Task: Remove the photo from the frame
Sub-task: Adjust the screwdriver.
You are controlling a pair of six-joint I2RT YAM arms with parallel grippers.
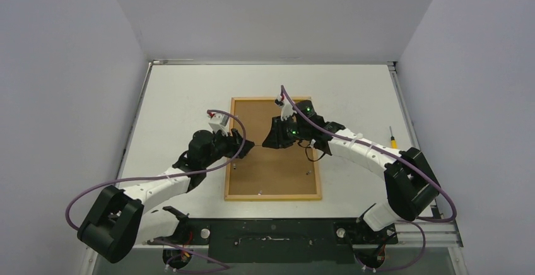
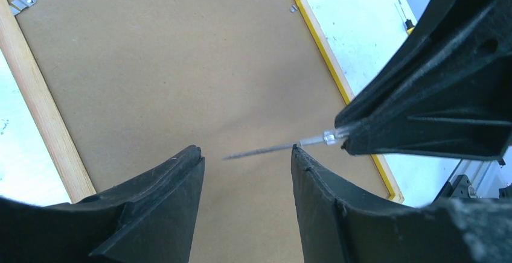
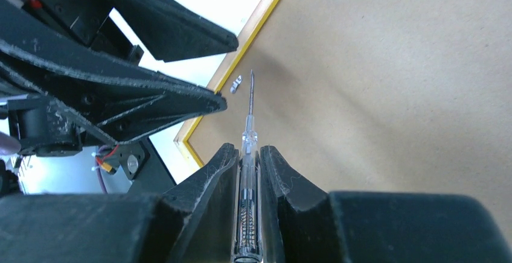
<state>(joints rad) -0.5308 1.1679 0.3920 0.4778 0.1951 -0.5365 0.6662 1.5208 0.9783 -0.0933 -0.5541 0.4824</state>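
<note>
Black fingers of the right gripper (image 3: 247, 150) were clamped on a clear-handled screwdriver (image 3: 247, 215), its thin shaft pointing to 12 o'clock in the right wrist view, a small metal tab (image 3: 236, 84) at the tip's 8 o'clock. Opposite, the left gripper (image 2: 246, 154) stood with jaws apart, holding nothing, the shaft tip between them. Mid-table (image 1: 176, 98) the frame (image 1: 277, 174) lay face down, brown backing up, the photo hidden; a yellow-handled screwdriver (image 1: 392, 140) lay at its 3 o'clock

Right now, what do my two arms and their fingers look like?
Both the left arm and right arm have white links, bulky black joints and a looping purple cable. Green lights glow on the right wrist. The fingers are black, wedge-shaped, ribbed plastic.
</note>
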